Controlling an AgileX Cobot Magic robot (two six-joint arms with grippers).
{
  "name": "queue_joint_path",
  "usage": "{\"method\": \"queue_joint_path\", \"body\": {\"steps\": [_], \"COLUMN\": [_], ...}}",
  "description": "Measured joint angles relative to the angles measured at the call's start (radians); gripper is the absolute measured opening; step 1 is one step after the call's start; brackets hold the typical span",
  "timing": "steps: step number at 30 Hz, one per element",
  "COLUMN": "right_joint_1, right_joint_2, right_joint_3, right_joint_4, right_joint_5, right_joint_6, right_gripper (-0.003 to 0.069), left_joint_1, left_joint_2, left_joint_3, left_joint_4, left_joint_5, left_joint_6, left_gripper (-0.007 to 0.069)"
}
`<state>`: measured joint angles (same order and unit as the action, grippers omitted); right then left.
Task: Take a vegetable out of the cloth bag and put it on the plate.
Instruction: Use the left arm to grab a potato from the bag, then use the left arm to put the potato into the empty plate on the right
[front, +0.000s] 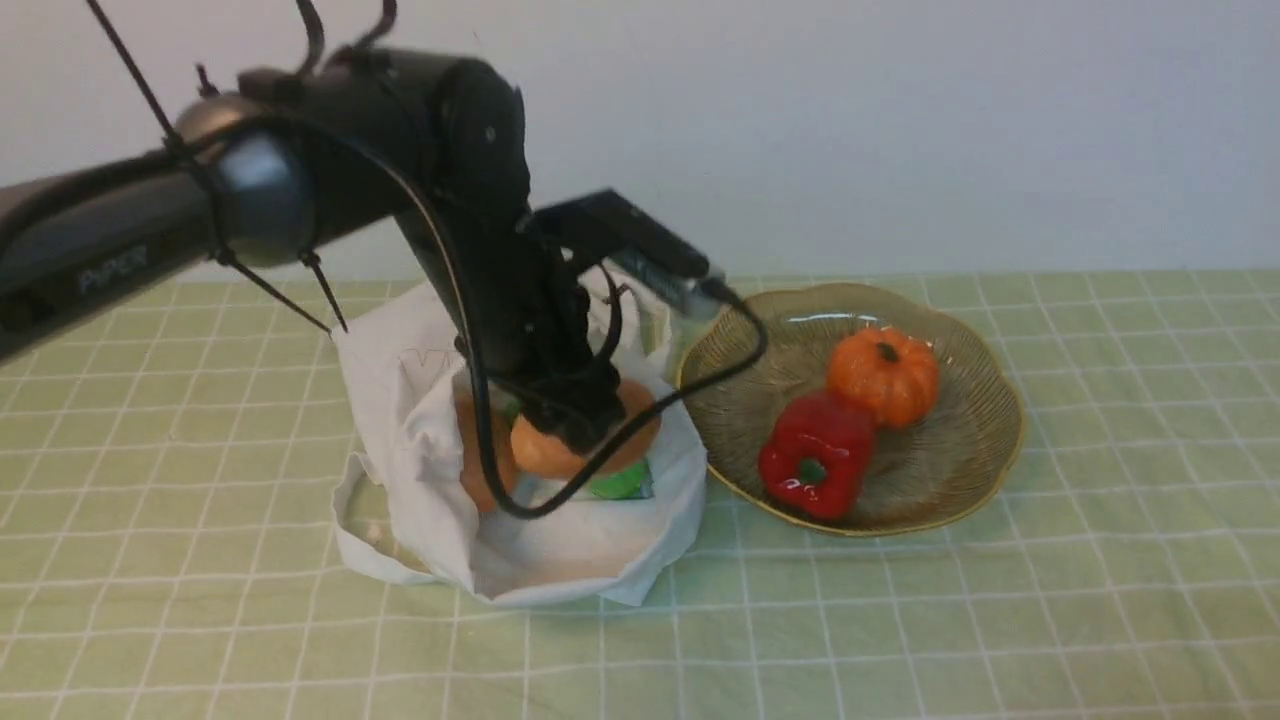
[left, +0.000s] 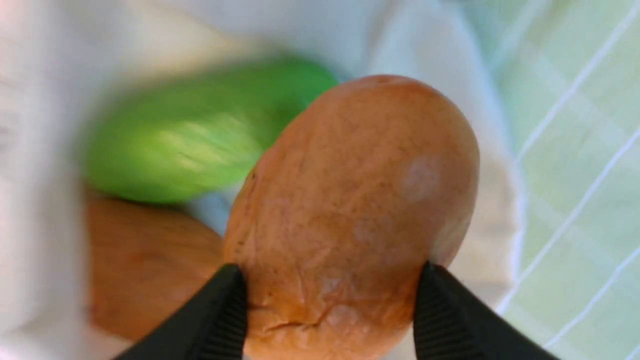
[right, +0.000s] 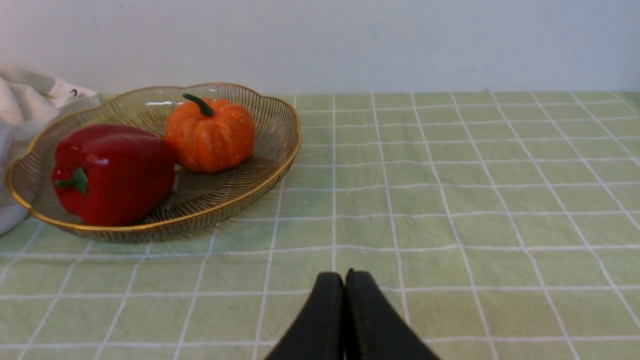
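Left fingers (left: 220, 315) clamped on the light tan potato (left: 350, 200) at the mouth of the cloth bag (front: 420, 440), beside the cucumber (left: 190, 135) and the darker potato (left: 145, 260); right fingers (right: 330, 320) pressed together, empty, over the counter (right: 450, 200); plate (front: 960, 470) just beside the bag

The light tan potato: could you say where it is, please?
The light tan potato is centre-left in the front view, held by the left gripper in the open cloth bag, beside the cucumber, left of the plate.
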<state>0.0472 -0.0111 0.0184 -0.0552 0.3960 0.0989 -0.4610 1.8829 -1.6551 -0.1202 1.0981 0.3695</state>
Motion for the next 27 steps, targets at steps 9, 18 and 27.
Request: {"method": "queue_joint_path", "body": {"steps": [9,18,27], "right_joint_1": [0.0,0.0,0.0], "right_joint_2": [0.0,0.0,0.0], "right_joint_3": [0.0,0.0,0.0], "right_joint_4": [0.0,0.0,0.0], "right_joint_5": [0.0,0.0,0.0], "right_joint_6": [0.0,0.0,0.0], "right_gripper": [-0.0015,-0.0015,-0.0015], "left_joint_1": [-0.023,-0.051,-0.051], "left_joint_2": [0.047,0.274,0.365], "left_joint_3": [-0.081,-0.122,-0.153], "left_joint_4": [-0.184,-0.327,-0.422], "left_joint_5": [-0.286,-0.476,-0.528], "left_joint_6": [-0.32,-0.331,-0.285], "left_gripper": [0.0384,0.0384,0.0605]}}
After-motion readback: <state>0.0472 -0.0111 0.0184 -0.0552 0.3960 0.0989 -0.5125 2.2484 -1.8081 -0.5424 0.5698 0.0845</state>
